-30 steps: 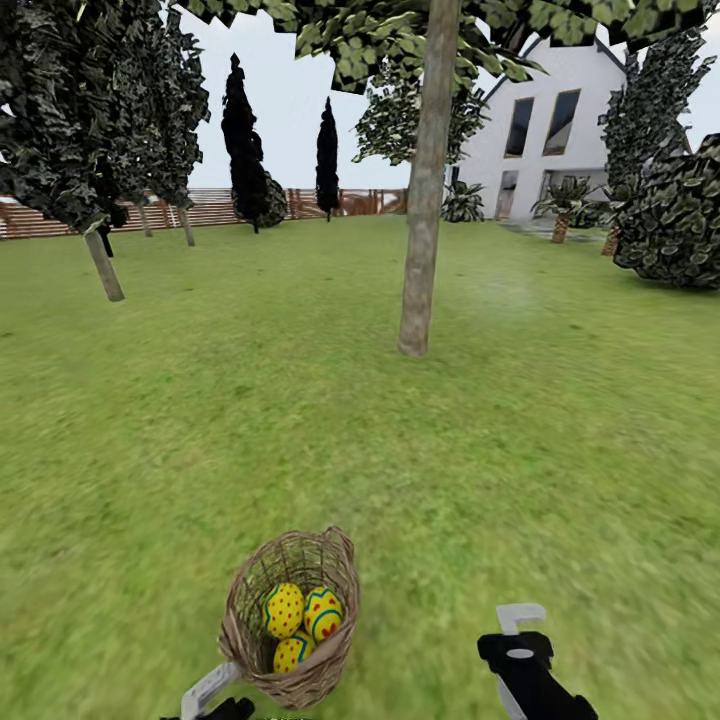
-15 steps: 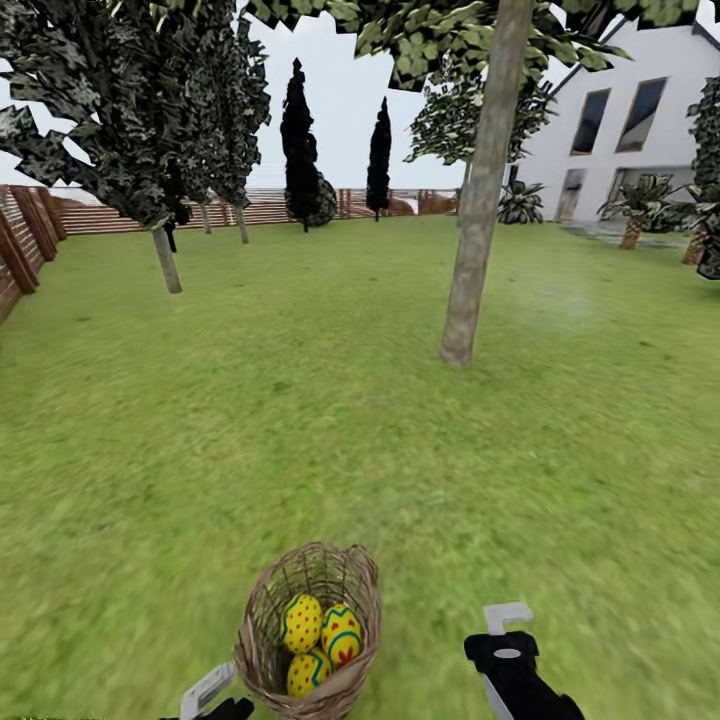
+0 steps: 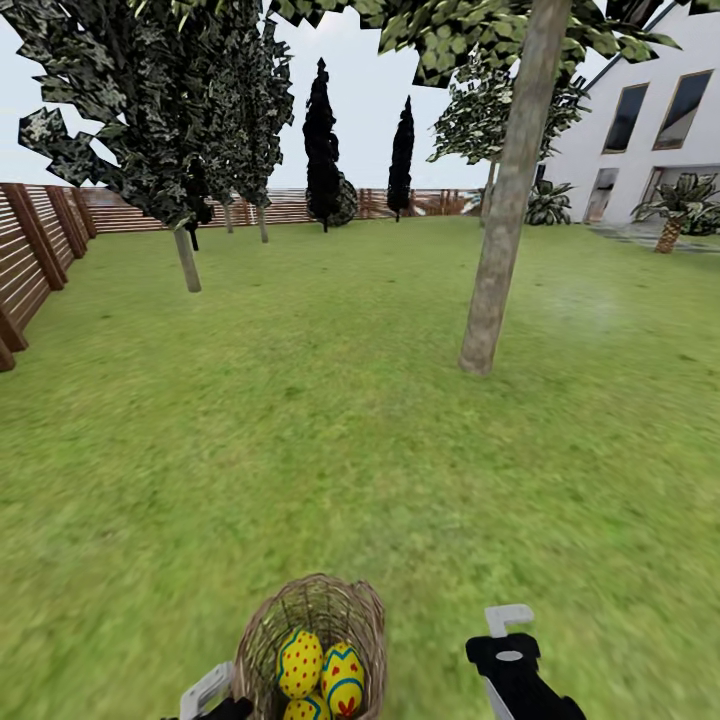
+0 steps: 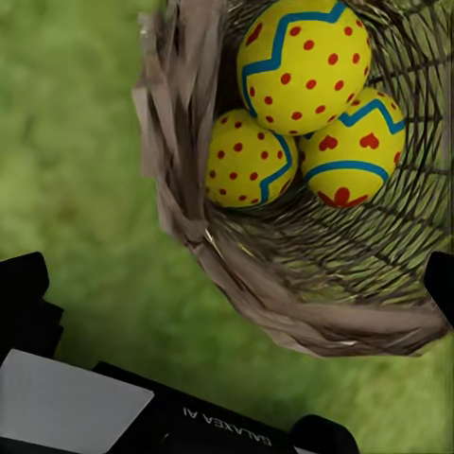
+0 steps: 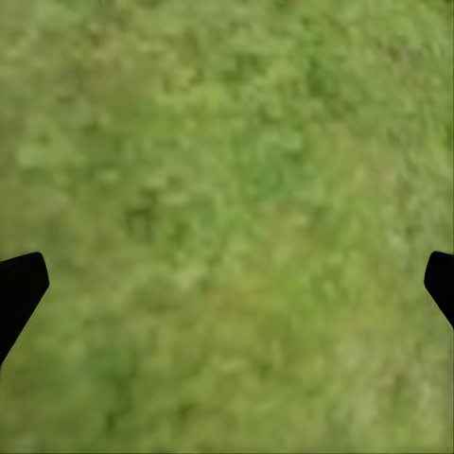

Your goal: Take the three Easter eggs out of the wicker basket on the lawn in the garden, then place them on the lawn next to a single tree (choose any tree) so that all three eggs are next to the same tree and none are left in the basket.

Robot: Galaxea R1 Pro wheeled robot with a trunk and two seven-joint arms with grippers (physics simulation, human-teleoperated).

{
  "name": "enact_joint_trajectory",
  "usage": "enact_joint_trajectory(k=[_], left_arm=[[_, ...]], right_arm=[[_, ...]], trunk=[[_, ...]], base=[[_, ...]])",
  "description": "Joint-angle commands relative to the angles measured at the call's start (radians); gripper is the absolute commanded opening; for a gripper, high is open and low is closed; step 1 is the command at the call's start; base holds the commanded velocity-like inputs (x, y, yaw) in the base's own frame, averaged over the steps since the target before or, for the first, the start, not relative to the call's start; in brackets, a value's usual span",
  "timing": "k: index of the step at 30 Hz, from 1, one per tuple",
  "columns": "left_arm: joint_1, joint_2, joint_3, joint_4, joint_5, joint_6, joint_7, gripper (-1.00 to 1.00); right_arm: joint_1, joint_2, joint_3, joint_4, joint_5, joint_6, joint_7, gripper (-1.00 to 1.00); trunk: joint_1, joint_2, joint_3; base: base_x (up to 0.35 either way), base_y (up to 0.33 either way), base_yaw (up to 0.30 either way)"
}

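Note:
The wicker basket (image 3: 318, 628) stands on the lawn (image 3: 300, 430) at the near edge of the head view, just in front of me. Three Easter eggs lie inside it: one dotted egg (image 3: 299, 662), one banded egg (image 3: 343, 678), and a third (image 3: 305, 709) cut off by the picture's edge. In the left wrist view the same eggs (image 4: 303, 61) (image 4: 248, 161) (image 4: 355, 151) rest in the basket (image 4: 284, 284). My left gripper (image 3: 210, 692) (image 4: 232, 288) is open, close beside the basket's left side. My right gripper (image 3: 508, 625) (image 5: 227, 284) is open over bare grass, right of the basket. The thick tree (image 3: 505, 220) stands ahead right.
A brown slatted fence (image 3: 35, 250) runs along the left and the far end of the garden. A thin leaning trunk (image 3: 187, 260) and dark cypresses (image 3: 321, 140) stand further back. The white house (image 3: 650, 120) is at far right. Open grass lies between basket and tree.
The camera has swung left and come nearer: the fence entered at left, the tree and house slid right, the basket sits lower in the picture. Both grippers keep their pose.

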State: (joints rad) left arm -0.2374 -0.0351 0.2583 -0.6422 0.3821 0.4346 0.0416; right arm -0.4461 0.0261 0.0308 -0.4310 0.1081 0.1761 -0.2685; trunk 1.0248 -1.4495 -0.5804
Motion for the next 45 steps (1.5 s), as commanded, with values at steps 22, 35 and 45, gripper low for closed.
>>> enact_joint_trajectory(k=[22, 35, 45], left_arm=[[0.000, 0.007, 0.004, -0.012, 0.009, -0.072, 0.004, 1.00], [0.000, 0.041, 0.005, -0.002, 0.014, -0.105, 0.004, 1.00], [0.000, 0.037, 0.003, -0.002, 0.014, -0.105, 0.004, 1.00]], right_arm=[[0.000, 0.001, 0.004, 0.000, 0.012, 0.011, 0.000, 1.00], [0.000, -0.013, -0.025, -0.188, -0.025, 0.075, 0.331, 1.00], [0.000, -0.038, -0.103, -0.281, -0.079, 0.218, 0.640, 1.00]], trunk=[[0.031, -0.057, -0.026], [0.081, -0.148, -0.067], [0.119, -0.218, -0.098]], base=[[0.008, 0.000, 0.000], [0.000, 0.000, 0.000], [0.000, 0.000, 0.000]])
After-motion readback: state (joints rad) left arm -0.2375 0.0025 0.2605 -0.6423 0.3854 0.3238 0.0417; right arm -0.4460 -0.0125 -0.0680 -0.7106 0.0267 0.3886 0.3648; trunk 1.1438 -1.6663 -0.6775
